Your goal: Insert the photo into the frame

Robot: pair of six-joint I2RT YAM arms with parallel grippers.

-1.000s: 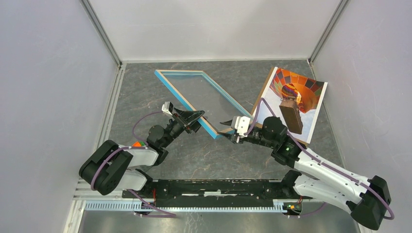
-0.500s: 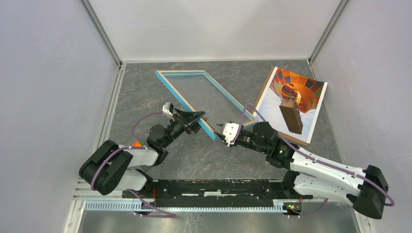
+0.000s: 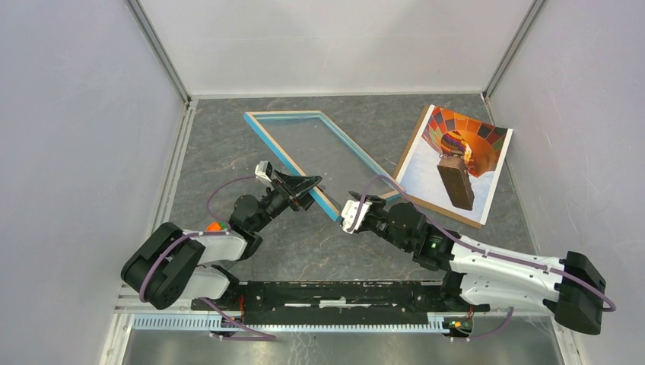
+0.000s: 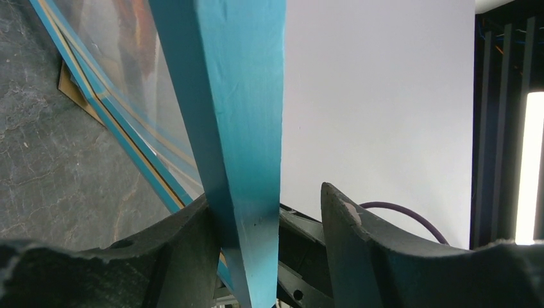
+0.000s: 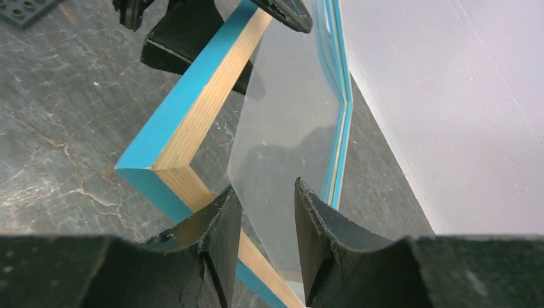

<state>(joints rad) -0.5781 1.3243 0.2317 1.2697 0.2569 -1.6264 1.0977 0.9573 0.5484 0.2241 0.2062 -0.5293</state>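
The frame stands tilted on its edge mid-table, blue face and light wood back, with a see-through middle. My left gripper is open around its near side bar. In the left wrist view that blue bar leans on the left finger, with a gap to the right finger of the gripper. My right gripper is open at the frame's near corner. Its wrist view shows the wood bar passing under the left finger and the clear pane between the fingertips. The photo, a hot-air balloon print, lies at the right, apart from both grippers.
A brown cardboard board sticks out under the photo, and the brown rectangle in the print is the balloon's basket. Grey walls close the table on the left, back and right. A dark block lies on the stone-patterned tabletop near the left arm.
My right arm has swung left, away from the photo, and its gripper now sits at the frame's near corner. The left arm and the frame have hardly moved.
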